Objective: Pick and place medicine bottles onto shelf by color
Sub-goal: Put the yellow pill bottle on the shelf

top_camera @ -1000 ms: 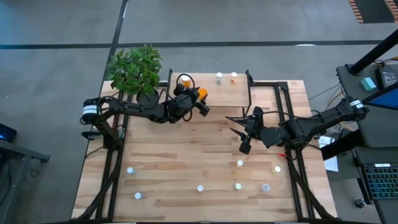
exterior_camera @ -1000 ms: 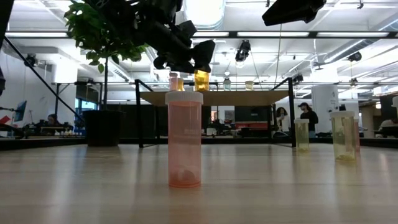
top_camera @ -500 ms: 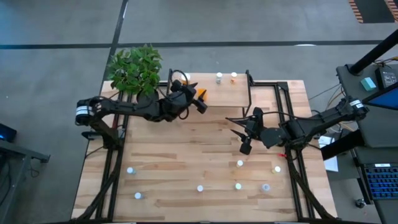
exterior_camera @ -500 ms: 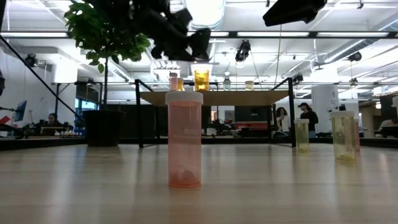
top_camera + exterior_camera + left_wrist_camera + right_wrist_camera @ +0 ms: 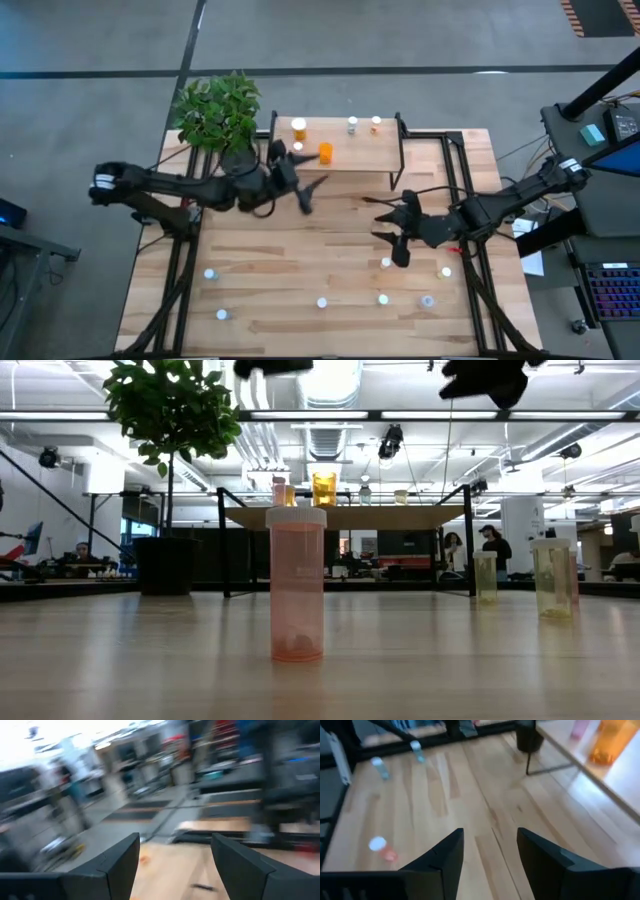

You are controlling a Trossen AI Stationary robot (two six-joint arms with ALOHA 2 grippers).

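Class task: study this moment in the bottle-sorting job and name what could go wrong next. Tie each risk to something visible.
1. The left pincer, open and empty, hangs close to the shelf; a careless swing might topple the large orange bottle.
2. The right pincer, open, hovers near a bottle on the table; a misjudged descent could knock it over.

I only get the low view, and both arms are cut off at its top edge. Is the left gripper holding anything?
Observer: No. From above, the left gripper is open and empty, over the table just off the shelf.
Operator: And the big orange bottle?
Observer: It stands on the shelf, apart from both grippers.
Operator: Where is the right gripper?
Observer: Open and empty, above the table beside a small bottle.
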